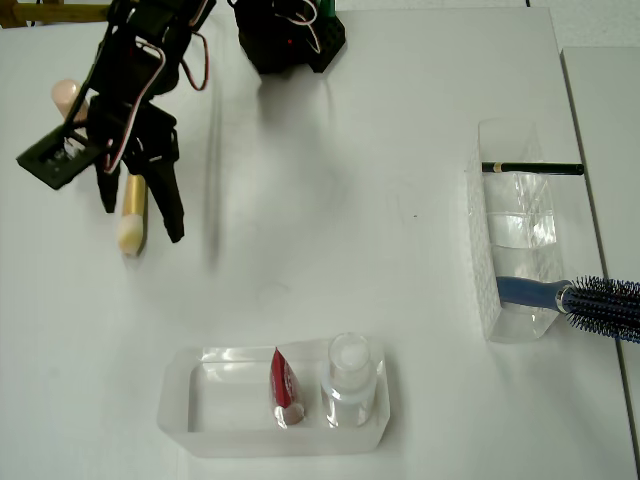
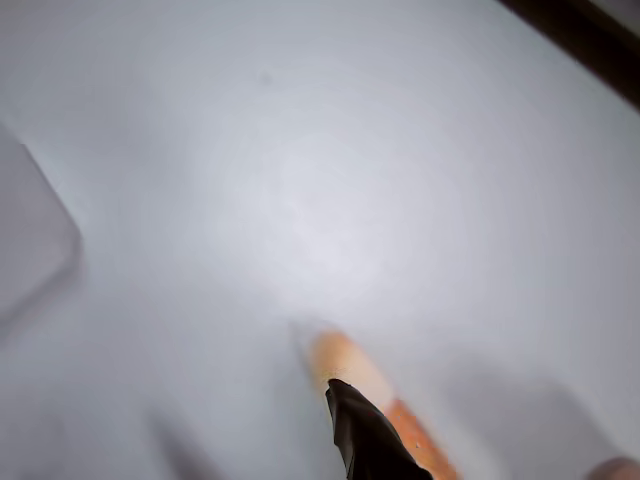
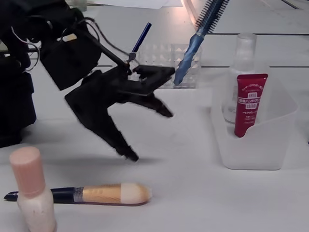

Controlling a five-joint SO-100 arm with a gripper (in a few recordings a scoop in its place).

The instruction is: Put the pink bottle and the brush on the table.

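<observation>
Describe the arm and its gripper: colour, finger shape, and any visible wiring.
The arm is all black, built of blocky printed segments. Its gripper has two long, flat black fingers tapering to points. Thin red, white and black wires loop loosely along the upper links in the overhead view. No markings are legible.

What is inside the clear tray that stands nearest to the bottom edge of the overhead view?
The clear tray holds a red sachet, standing upright, and a clear bottle with a white cap. The compartment left of them looks empty.
</observation>
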